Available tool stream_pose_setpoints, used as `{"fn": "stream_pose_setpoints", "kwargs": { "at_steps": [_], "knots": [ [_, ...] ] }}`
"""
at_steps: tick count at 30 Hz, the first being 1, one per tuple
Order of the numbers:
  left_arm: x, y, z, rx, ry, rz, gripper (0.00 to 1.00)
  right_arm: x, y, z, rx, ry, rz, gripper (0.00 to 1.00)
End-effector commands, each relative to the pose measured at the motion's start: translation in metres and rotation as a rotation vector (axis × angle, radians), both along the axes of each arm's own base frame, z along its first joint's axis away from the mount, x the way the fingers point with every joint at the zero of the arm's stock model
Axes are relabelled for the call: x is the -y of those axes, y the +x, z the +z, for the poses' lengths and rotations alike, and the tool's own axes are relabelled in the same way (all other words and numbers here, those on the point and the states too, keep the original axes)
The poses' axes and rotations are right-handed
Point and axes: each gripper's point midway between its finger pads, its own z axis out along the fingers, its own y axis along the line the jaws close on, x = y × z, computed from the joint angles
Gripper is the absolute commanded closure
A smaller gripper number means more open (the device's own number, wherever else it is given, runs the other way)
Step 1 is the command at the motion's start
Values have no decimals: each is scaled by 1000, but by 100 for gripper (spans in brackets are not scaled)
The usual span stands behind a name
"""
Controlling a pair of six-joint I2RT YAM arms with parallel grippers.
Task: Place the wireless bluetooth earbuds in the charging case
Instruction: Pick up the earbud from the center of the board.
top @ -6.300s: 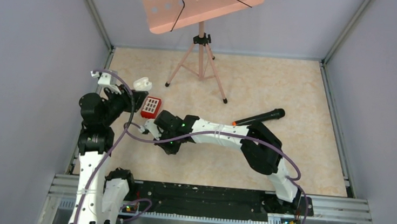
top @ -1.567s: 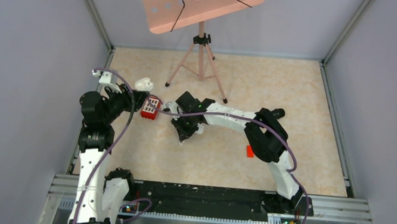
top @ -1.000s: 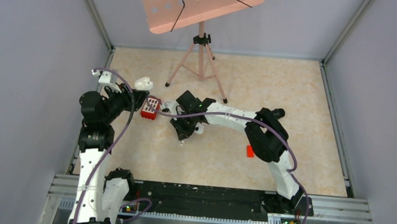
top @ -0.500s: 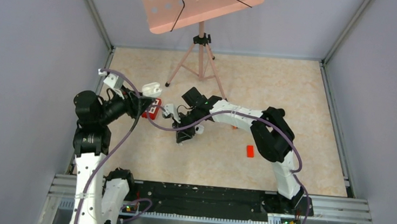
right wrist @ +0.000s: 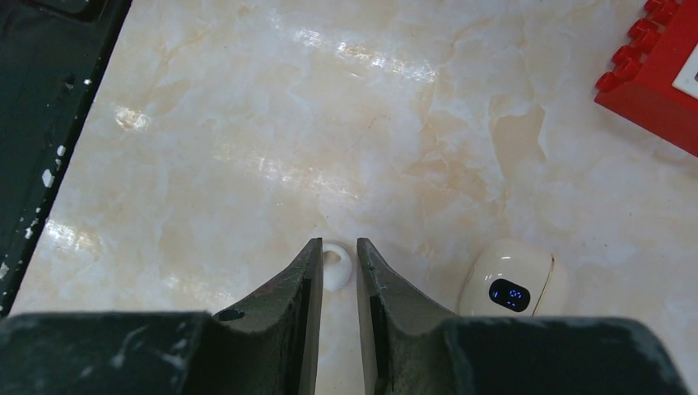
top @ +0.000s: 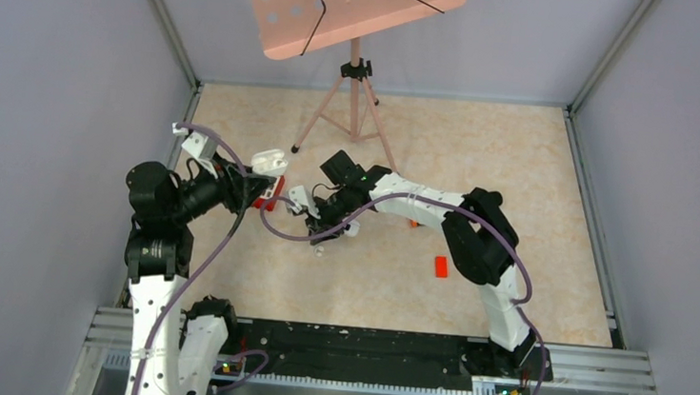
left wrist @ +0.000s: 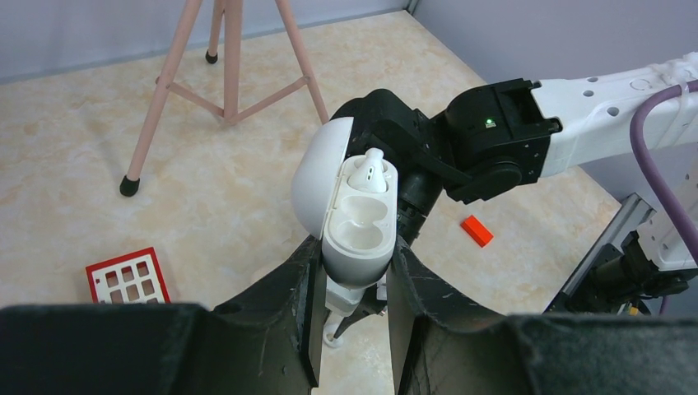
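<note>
My left gripper (left wrist: 354,255) is shut on an open white charging case (left wrist: 358,222) and holds it up off the table, lid tipped back. One white earbud (left wrist: 368,171) sits in its far socket; the near socket is empty. From above the case (top: 268,162) is at the left. My right gripper (right wrist: 336,247) points down at the table, its jaws part open above a small white earbud (right wrist: 336,267) that lies on the table. That gripper (top: 320,241) is just right of the held case.
A second, closed white case with a blue display (right wrist: 506,284) lies right of the earbud. A red grid tray (top: 270,191) lies under the left gripper. A small red block (top: 441,266) lies right of centre. A pink music stand's tripod (top: 352,112) stands behind.
My left gripper has swung right and up with the open case. My right arm has shifted slightly and its gripper has moved above the earbud on the table.
</note>
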Motion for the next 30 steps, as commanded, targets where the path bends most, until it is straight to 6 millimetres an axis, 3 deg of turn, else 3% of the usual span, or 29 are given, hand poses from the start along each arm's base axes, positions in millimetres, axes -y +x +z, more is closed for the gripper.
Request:
{"fn": "stream_pose_setpoints", "kwargs": {
  "at_steps": [1, 11, 30],
  "knots": [
    [-3, 1, 18, 52, 8, 21, 100, -7, 12, 10, 79, 46, 58, 79],
    [-21, 12, 4, 22, 44, 130, 100, -1, 8, -8, 81, 12, 115, 80],
    [-26, 13, -3, 0, 41, 159, 100, 3, 11, -28, 101, -28, 134, 79]
  ]
}}
